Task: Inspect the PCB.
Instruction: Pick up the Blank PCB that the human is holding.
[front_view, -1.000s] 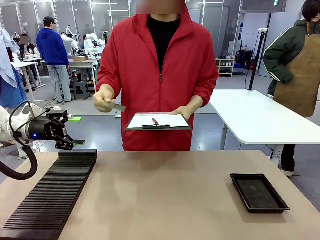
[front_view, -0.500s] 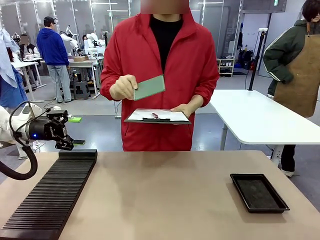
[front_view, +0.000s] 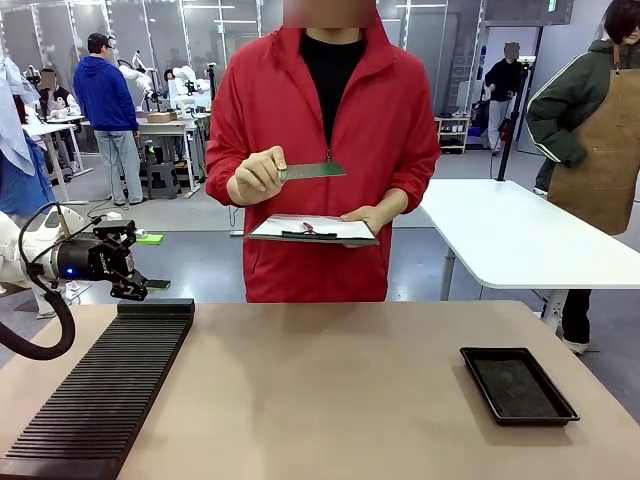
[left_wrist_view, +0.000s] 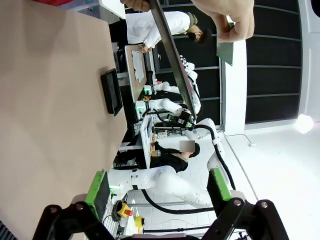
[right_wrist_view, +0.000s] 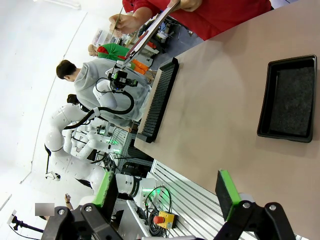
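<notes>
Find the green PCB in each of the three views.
Front view: the PCB, upper centre, in the person's hand above the clipboard.
Left wrist view: the PCB, top right, pinched in that hand.
Right wrist view: top, probably the thin sliver above the fingers.
Shared landmark: the clipboard.
</notes>
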